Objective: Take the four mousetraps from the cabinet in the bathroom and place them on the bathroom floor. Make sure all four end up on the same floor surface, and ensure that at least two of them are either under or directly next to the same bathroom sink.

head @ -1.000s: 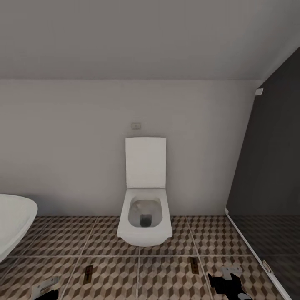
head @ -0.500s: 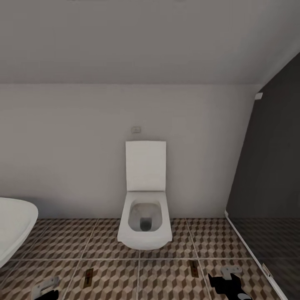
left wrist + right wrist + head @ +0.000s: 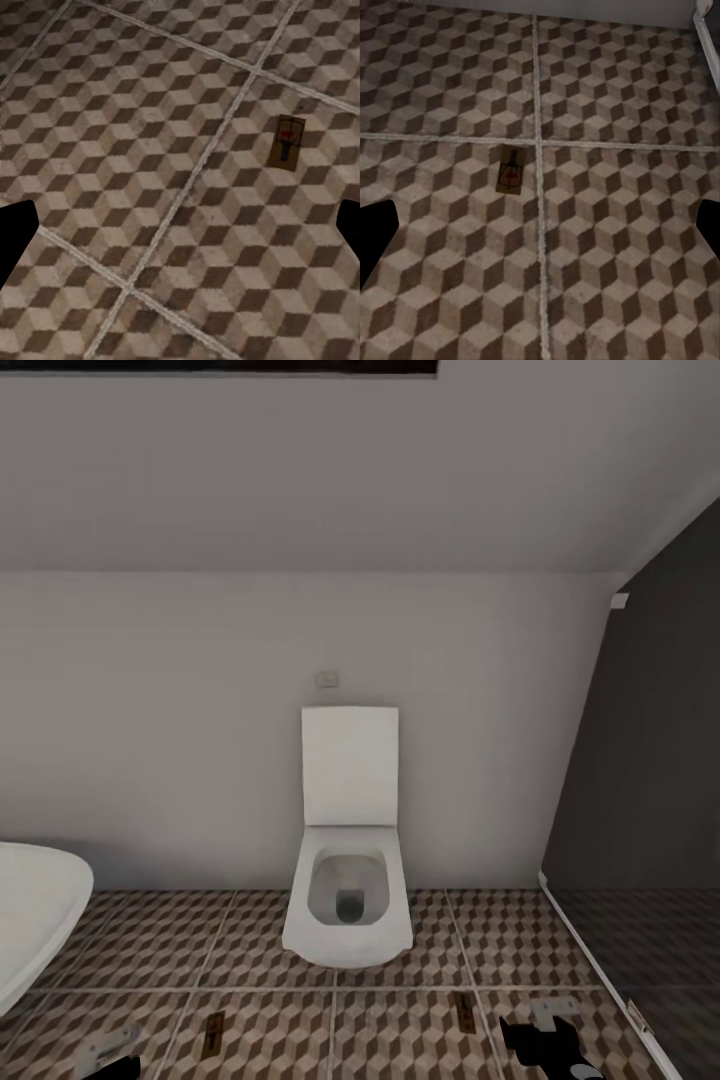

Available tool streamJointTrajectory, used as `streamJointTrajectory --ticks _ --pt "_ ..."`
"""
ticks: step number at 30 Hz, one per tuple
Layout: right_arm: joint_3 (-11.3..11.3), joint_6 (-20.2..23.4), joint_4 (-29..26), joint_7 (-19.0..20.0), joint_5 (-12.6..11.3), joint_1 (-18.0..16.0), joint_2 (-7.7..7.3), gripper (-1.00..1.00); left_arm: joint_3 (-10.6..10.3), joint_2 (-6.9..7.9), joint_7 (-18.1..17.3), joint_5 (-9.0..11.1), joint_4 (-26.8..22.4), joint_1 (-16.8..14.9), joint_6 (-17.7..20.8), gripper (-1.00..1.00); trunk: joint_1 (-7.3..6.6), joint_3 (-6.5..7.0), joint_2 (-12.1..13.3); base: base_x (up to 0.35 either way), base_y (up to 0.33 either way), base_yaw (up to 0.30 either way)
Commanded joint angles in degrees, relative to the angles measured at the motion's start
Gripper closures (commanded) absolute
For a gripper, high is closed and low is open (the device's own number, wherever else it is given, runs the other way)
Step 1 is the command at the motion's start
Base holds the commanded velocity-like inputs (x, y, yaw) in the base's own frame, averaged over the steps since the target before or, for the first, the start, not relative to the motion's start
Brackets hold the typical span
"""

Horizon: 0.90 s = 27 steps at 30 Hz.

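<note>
Change: the head camera tilts up since a second ago; toilet (image 3: 347, 885) and floor sit lower in view, a dark strip shows at the top; the things themselves have not shifted.
Mousetraps: one (image 3: 213, 1032) lies flat on the bathroom floor (image 3: 400, 1030) left of the toilet, another (image 3: 464, 1010) to its right; well apart.
Handling: likely light, stiff, thin; I would pinch the long wooden edges, clear of the metal.
Left gripper (image 3: 105, 1050): released, spread over bare tile.
Right gripper (image 3: 552, 1020): spread, grasping nothing.
</note>
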Motion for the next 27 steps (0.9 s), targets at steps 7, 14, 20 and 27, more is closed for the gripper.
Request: streamJointTrajectory --ticks 7,14,20,27 --pt "0.48 -0.33 0.22 0.16 -0.51 -0.08 0.03 -1.0 -0.18 0.04 -0.07 0.59 0.24 -0.1 -0.41 -1.0 -1.55 1.2 2.79 0.0 0.0 0.0" --pt "0.48 -0.33 0.22 0.16 -0.51 -0.09 0.03 -1.0 -0.18 0.04 -0.07 0.59 0.24 -0.1 -0.45 -1.0 -3.09 2.46 5.6 0.0 0.0 0.0" --pt "0.48 -0.33 0.22 0.15 -0.51 -0.08 0.03 -1.0 -0.18 0.05 -0.07 0.59 0.24 -0.1 -0.44 -1.0 -3.09 2.46 5.6 0.0 0.0 0.0" --pt "0.48 -0.33 0.22 0.17 -0.51 -0.08 0.03 -1.0 -0.18 0.05 -0.07 0.59 0.24 -0.1 -0.48 -1.0 -3.09 2.46 5.6 0.0 0.0 0.0"
